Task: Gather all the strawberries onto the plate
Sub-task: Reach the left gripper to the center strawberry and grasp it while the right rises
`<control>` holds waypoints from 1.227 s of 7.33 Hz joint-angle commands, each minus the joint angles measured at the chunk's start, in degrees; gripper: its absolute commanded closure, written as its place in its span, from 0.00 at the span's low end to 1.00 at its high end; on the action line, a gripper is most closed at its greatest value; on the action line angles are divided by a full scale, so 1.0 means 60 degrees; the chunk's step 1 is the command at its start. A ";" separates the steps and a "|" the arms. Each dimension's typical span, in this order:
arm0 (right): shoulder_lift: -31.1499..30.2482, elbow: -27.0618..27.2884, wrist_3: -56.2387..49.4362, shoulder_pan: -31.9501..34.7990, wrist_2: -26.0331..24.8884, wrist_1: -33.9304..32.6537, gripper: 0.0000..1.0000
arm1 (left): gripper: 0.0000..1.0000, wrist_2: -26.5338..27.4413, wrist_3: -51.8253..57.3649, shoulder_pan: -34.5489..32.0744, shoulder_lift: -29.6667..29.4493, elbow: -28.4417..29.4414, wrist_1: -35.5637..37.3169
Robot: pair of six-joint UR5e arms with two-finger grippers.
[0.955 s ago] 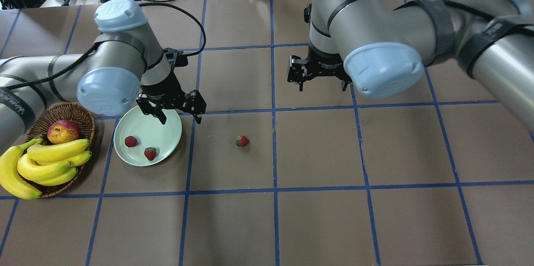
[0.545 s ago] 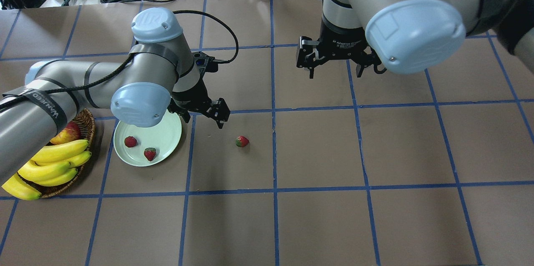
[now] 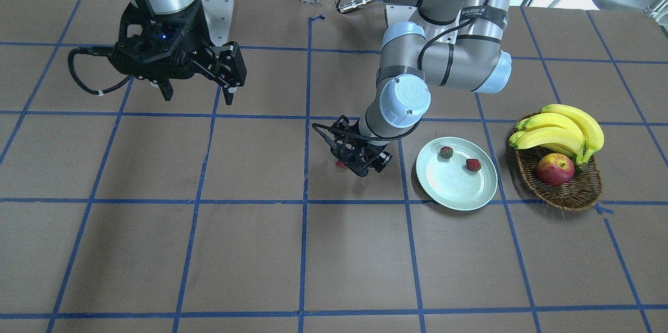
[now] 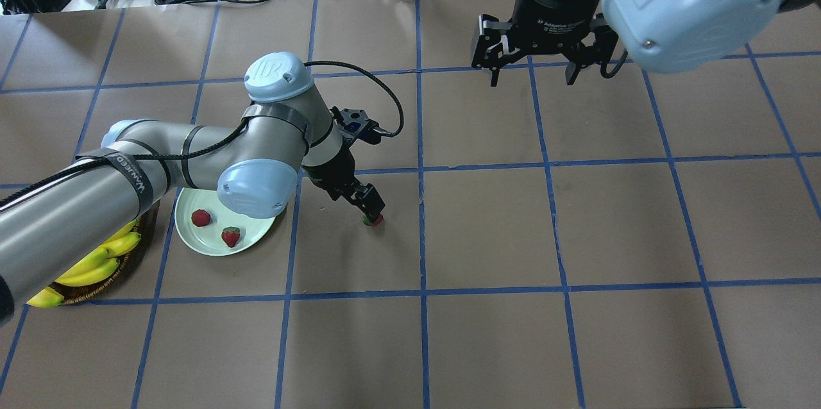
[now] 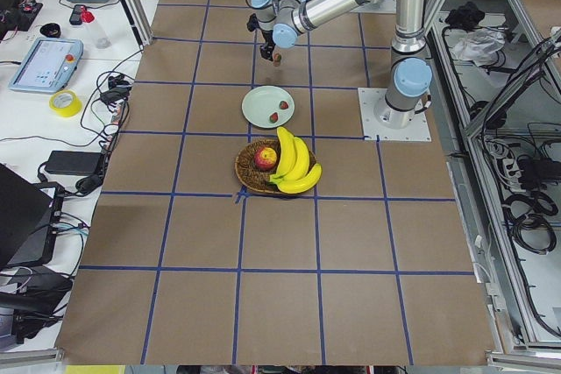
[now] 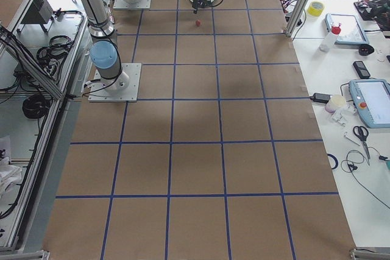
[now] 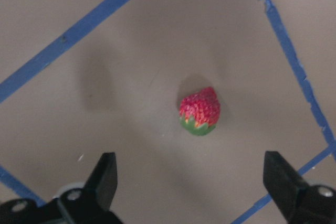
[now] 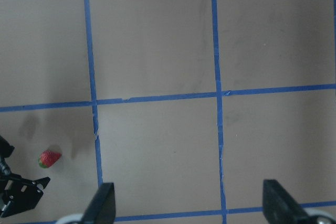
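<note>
Two strawberries [image 4: 201,217] [image 4: 231,236] lie on the pale green plate [image 4: 192,237], which also shows in the front view [image 3: 454,184]. The third strawberry [image 7: 200,112] lies on the brown table to the plate's right [image 4: 372,221]. My left gripper [image 4: 371,207] is open and hangs low just over this berry. In the left wrist view the berry sits between and just beyond the spread fingers [image 7: 105,174]. My right gripper [image 4: 532,79] is open and empty, high over the table's far side.
A wicker basket [image 3: 569,194] with bananas [image 3: 558,129] and a red apple [image 3: 555,169] stands just beyond the plate, away from the loose berry. My left arm's elbow [image 4: 253,188] hangs over the plate's far edge. Blue tape lines grid the table.
My left gripper moved right from over the plate's far rim to above the loose strawberry and came down. My right gripper drew back toward the table's far side.
</note>
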 commanded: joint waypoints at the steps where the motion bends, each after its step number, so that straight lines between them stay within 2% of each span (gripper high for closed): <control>1: -0.0263 0.0140 -0.0116 -0.0156 -0.0012 -0.0083 0.00 | 0.00 0.1100 -0.0046 -0.0589 -0.0192 -0.0207 0.0938; 2: -0.0294 0.0113 -0.0159 -0.0286 0.0046 -0.0198 0.00 | 0.00 0.1460 -0.0525 -0.0840 -0.0250 -0.0207 0.1277; 4: -0.0338 -0.0252 -0.0364 -0.0302 -0.0114 0.0748 0.00 | 0.07 0.1478 -0.0808 -0.0916 -0.0309 -0.0207 0.1310; 5: -0.0338 -0.0384 -0.0742 -0.0346 -0.0738 0.1304 0.00 | 0.13 0.1463 -0.0823 -0.0916 -0.0338 -0.0236 0.1310; 6: -0.0338 -0.0386 -0.1108 -0.0593 -0.0860 0.1280 0.00 | 0.39 0.1478 -0.0794 -0.0916 -0.0397 -0.0236 0.1339; 7: -0.0338 -0.0386 -0.1489 -0.1146 -0.0093 0.1266 0.00 | 0.74 0.1521 -0.0794 -0.0916 -0.0426 -0.0265 0.1325; 8: -0.0367 -0.0400 -0.1855 -0.1587 0.0132 0.1120 0.00 | 0.80 0.1551 -0.0808 -0.0916 -0.0427 -0.0265 0.1325; 9: -0.0498 -0.0270 -0.1743 -0.1533 0.0207 0.1119 0.00 | 0.85 0.1566 -0.0794 -0.0930 -0.0427 -0.0251 0.1325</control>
